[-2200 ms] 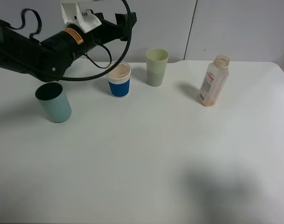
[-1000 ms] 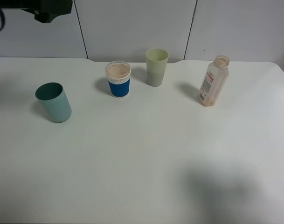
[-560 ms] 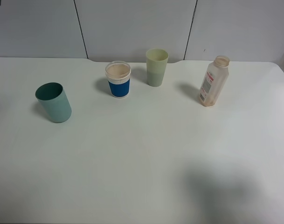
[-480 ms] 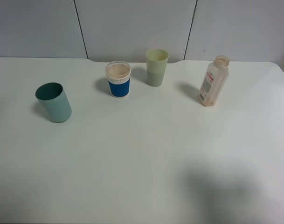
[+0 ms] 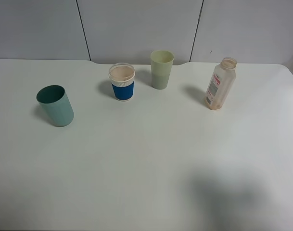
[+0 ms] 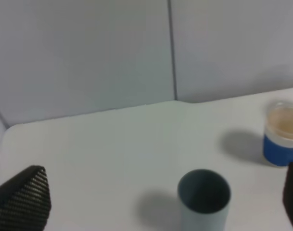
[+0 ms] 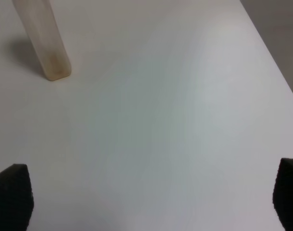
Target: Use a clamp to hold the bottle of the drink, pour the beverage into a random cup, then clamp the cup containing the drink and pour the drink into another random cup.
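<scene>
1. Four containers stand on the white table in the high view, all upright and well apart; neither arm shows in that view.
2. At the left of the frame is the dark teal cup, nearer the camera than the others; its inside looks dark.
3. Left of centre, in the upper part of the frame, stands the short white cup with a blue band. Light tan-brown drink fills it close to its clear rim.
4. Just right of it, a little farther back, is the pale yellow-green tumbler; the two do not touch. Whether the tumbler holds anything cannot be told.
5. At the upper right stands the square-sided plastic bottle, uncapped, its red-and-white label turned leftward. A thin tan residue sits at its base.
6. The left gripper is spread wide and holds nothing: its two dark finger tips show at the lower corners of the left wrist view, with the teal cup between them and farther off, and the blue-banded cup at the right edge.
7. The right gripper is likewise spread wide and empty above bare table, the bottle at the upper left of its view.
</scene>
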`<action>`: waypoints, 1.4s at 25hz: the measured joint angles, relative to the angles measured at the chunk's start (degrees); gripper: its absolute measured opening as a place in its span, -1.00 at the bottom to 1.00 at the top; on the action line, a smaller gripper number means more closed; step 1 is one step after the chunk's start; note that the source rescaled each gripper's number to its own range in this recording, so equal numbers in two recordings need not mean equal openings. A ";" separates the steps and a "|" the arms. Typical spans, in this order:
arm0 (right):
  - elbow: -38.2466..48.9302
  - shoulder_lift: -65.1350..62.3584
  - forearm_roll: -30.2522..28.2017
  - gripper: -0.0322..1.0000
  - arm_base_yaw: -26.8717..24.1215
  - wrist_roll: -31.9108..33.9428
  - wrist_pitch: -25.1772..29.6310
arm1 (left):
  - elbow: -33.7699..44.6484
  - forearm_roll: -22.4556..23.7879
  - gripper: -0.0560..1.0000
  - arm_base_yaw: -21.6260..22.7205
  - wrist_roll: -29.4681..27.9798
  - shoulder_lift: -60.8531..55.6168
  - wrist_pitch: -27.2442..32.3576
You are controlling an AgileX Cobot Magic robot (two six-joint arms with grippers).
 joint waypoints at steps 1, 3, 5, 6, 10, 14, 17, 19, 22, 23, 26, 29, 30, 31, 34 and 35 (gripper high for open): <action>0.00 0.00 0.00 1.00 0.00 0.00 0.00 | 0.35 -0.27 0.88 0.48 0.22 -0.94 0.01; 0.00 0.00 0.00 1.00 0.00 0.00 0.00 | 2.77 -1.91 0.88 4.92 0.88 -6.77 2.57; 0.00 0.00 0.00 1.00 0.00 0.00 0.00 | 3.24 -2.17 0.88 6.90 1.00 -9.64 5.40; 0.00 0.00 0.00 1.00 0.00 0.00 0.00 | 3.24 -2.24 0.88 7.82 1.00 -11.03 6.61; 0.00 0.00 0.00 1.00 0.00 0.00 0.00 | 3.24 -2.49 0.88 9.73 1.00 -14.26 11.16; 0.00 0.00 0.00 1.00 0.00 0.00 0.00 | 3.24 -2.55 0.88 11.56 1.00 -17.34 19.71; 0.00 0.00 0.00 1.00 0.00 0.00 0.00 | 3.24 -2.55 0.88 12.72 1.06 -18.82 23.99; 0.00 0.00 0.00 1.00 0.00 0.00 0.00 | 3.36 -2.50 0.88 13.55 1.06 -19.69 25.74; 0.00 0.00 0.00 1.00 0.00 0.00 0.00 | 5.96 -2.48 0.87 15.26 1.06 -22.13 27.26; 0.00 0.00 0.00 1.00 0.00 0.00 0.00 | 6.89 -2.55 0.87 15.59 1.06 -22.78 27.40; 0.00 0.00 0.00 1.00 0.00 0.00 0.00 | 9.13 -2.92 0.85 15.93 1.06 -24.45 27.72; 0.00 0.00 0.00 1.00 0.00 0.00 0.00 | 10.00 -3.05 0.84 15.93 1.06 -25.46 27.77; 0.00 0.00 0.00 1.00 0.00 0.00 0.00 | 10.38 -3.10 0.84 15.93 1.06 -25.85 27.77; 0.00 0.00 0.00 1.00 0.00 0.00 0.00 | 10.63 -3.11 0.84 15.93 1.01 -26.10 27.77; 0.00 0.00 0.00 1.00 0.00 0.00 0.00 | 11.85 -3.16 0.84 15.93 0.60 -26.30 27.77; 0.00 0.00 0.00 1.00 0.00 0.00 0.00 | 13.00 -3.16 0.84 15.93 0.33 -26.37 27.71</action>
